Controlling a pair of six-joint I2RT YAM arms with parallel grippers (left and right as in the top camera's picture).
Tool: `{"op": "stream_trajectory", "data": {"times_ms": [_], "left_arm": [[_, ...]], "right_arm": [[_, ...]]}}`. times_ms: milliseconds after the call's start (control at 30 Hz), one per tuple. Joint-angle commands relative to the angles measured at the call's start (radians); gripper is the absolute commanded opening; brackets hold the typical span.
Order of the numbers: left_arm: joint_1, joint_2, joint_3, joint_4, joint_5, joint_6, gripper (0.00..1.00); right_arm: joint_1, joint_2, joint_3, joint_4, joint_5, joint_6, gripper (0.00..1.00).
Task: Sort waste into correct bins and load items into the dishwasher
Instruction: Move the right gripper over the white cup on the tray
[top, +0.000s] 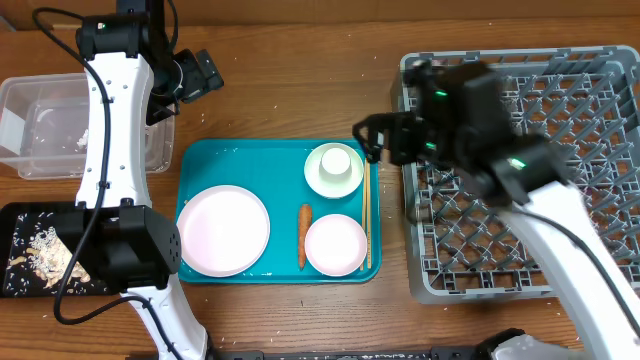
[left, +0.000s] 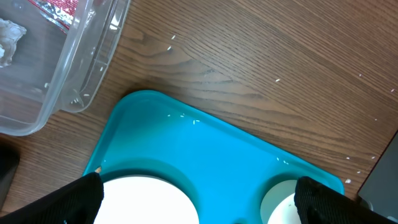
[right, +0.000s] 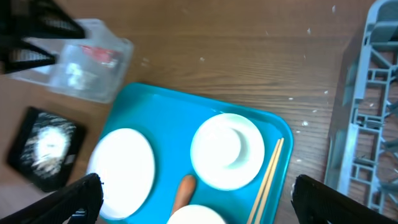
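On the teal tray (top: 200, 165) lie a large pale plate (top: 222, 230), a white cup (top: 336, 160) standing in a bowl (top: 318, 180), a second bowl (top: 336, 244), an orange carrot (top: 303, 235) and wooden chopsticks (top: 366, 220). The clear tub (top: 40, 125) holds a red wrapper (left: 59, 9) and a white tissue (left: 9, 34). The black tray (top: 20, 225) holds food scraps (top: 40, 250). The grey dish rack (top: 560, 170) stands at the right. My left gripper (top: 200, 75) is open and empty above the table behind the teal tray. My right gripper (top: 372, 138) is open and empty over the teal tray's right back corner.
In the right wrist view, the carrot (right: 182, 190) and chopsticks (right: 267, 174) lie between my open fingers (right: 199, 202), with the rack (right: 367, 112) at the right. The left wrist view shows the tub's corner (left: 81, 68) beside the teal tray (left: 186, 143).
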Motion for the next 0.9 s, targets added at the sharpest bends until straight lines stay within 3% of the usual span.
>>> {"op": "stream_trajectory", "data": {"times_ms": [0, 400, 700, 867], "left_arm": [[0.004, -0.015, -0.002, 0.001, 0.004, -0.01, 1.0], [0.004, -0.015, -0.002, 0.001, 0.004, -0.01, 1.0], [0.004, -0.015, -0.002, 0.001, 0.004, -0.01, 1.0], [0.004, -0.015, -0.002, 0.001, 0.004, -0.01, 1.0]], "right_arm": [[0.027, 0.072, 0.023, 0.05, 0.046, 0.026, 1.0], [0.071, 0.319, 0.021, 0.141, 0.002, 0.039, 1.0], [0.241, 0.394, 0.021, 0.151, 0.356, 0.082, 1.0], [0.257, 0.405, 0.021, 0.15, 0.426, 0.132, 1.0]]}}
